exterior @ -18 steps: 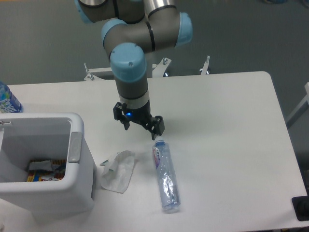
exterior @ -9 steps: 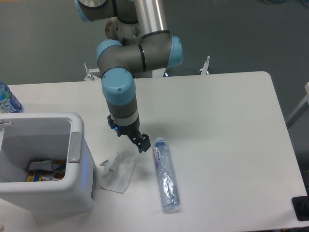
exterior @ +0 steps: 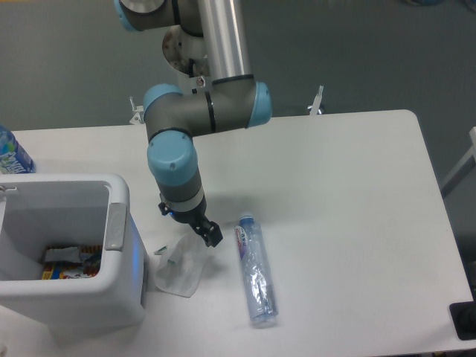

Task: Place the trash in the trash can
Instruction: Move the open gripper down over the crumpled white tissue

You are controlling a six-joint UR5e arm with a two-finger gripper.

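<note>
Two trash items lie on the table (exterior: 349,193): we see the crumpled white wrapper (exterior: 180,269) just beside the trash can (exterior: 74,256), at its 3 o'clock, and the slim clear bottle (exterior: 254,269) lying flat at the wrapper's 3 o'clock, cap end toward 12 o'clock. The gripper (exterior: 195,229) sits directly over the wrapper's upper edge; its jaws are fully parted. The can already contains colourful packaging (exterior: 68,262). A blue-labelled bottle (exterior: 10,152) stands at the can's 11 o'clock.
</note>
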